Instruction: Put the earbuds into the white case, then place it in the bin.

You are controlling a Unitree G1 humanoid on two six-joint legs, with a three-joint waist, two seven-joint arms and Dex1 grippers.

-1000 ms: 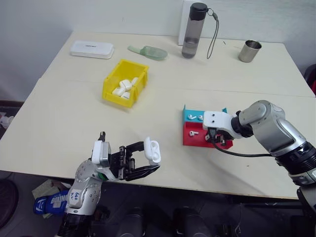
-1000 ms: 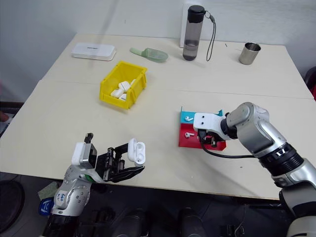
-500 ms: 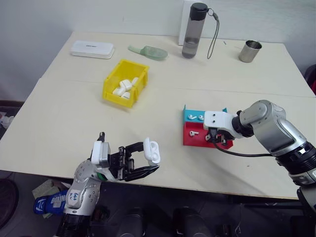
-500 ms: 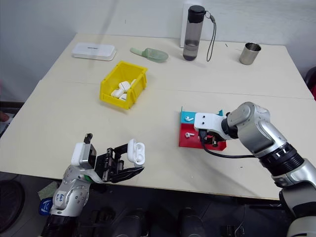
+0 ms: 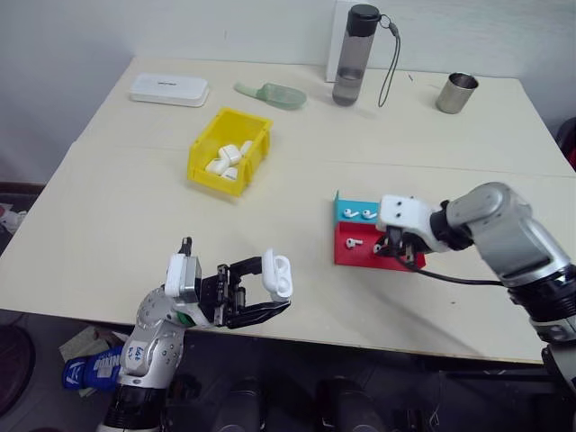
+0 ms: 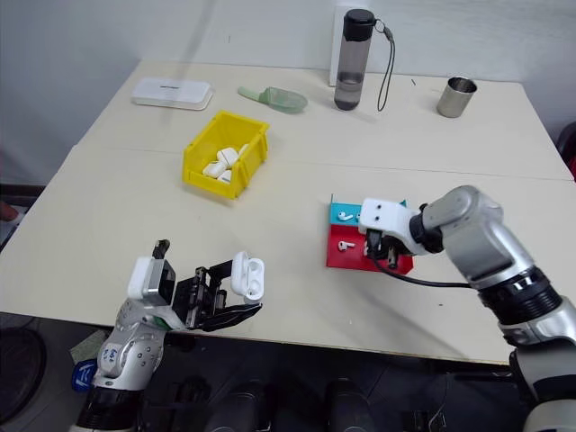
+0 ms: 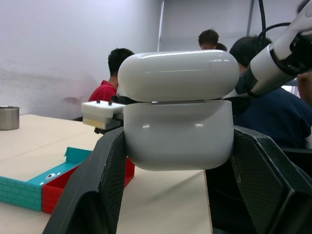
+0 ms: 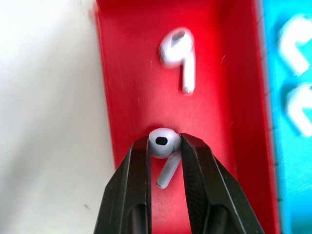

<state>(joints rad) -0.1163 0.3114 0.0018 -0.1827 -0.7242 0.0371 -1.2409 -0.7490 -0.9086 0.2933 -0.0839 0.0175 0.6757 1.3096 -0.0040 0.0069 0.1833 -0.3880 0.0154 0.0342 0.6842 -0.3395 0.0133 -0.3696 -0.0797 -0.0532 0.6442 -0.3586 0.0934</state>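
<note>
My left gripper (image 5: pixel 266 294) is shut on the white case (image 5: pixel 277 274) and holds it above the table's near edge with its lid flipped up; the left wrist view shows the case (image 7: pixel 178 112) between both black fingers. My right gripper (image 8: pixel 164 142) is shut on an earbud (image 8: pixel 162 143) just above the red tray (image 8: pixel 131 97). A second earbud (image 8: pixel 178 56) lies in that tray. Two more earbuds (image 8: pixel 298 44) lie in the blue tray (image 8: pixel 273 73) beside it. The yellow bin (image 5: pixel 207 177) stands at the middle left with several white cases inside.
At the back of the table are a flat white box (image 5: pixel 167 89), a green scoop (image 5: pixel 270 94), a dark bottle (image 5: pixel 351 56) and a metal cup (image 5: pixel 456 93). People sit behind the table in the left wrist view. Bare tabletop lies between the bin and the trays.
My right gripper has closed on the earbud in the red tray and risen slightly with it. The left gripper and the case have stayed still.
</note>
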